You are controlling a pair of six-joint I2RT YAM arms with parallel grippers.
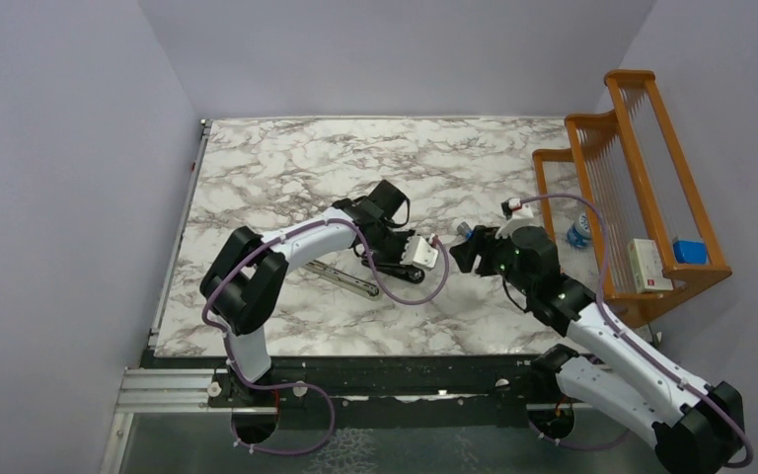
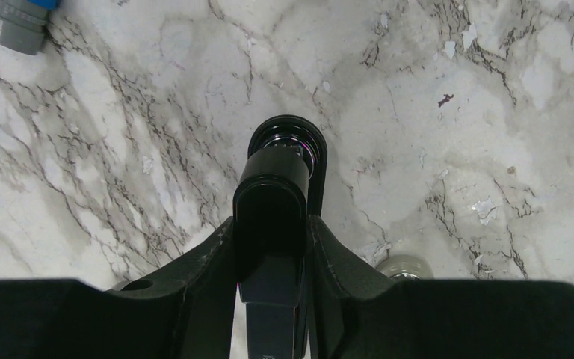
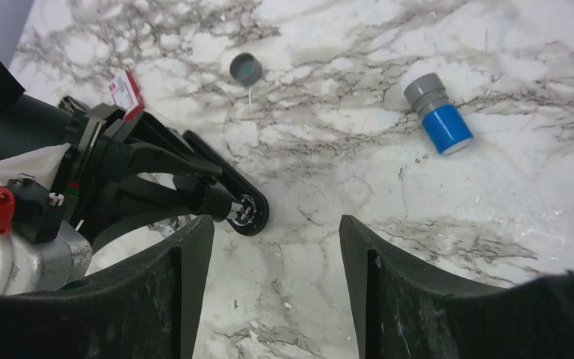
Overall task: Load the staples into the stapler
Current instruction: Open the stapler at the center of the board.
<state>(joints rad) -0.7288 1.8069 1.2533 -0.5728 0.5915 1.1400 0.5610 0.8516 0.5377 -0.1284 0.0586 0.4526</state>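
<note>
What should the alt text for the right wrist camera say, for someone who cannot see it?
The right gripper holds its two black fingers open and empty over a marble table, facing the left gripper, which clamps a black stapler. Beyond lie a blue-and-grey cylinder and a small grey cap.

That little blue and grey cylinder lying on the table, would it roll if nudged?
Probably: the blue-and-grey cylinder lies on its side on the smooth marble table, so a sideways nudge should roll it. It looks small and plastic, so likely light.
</note>
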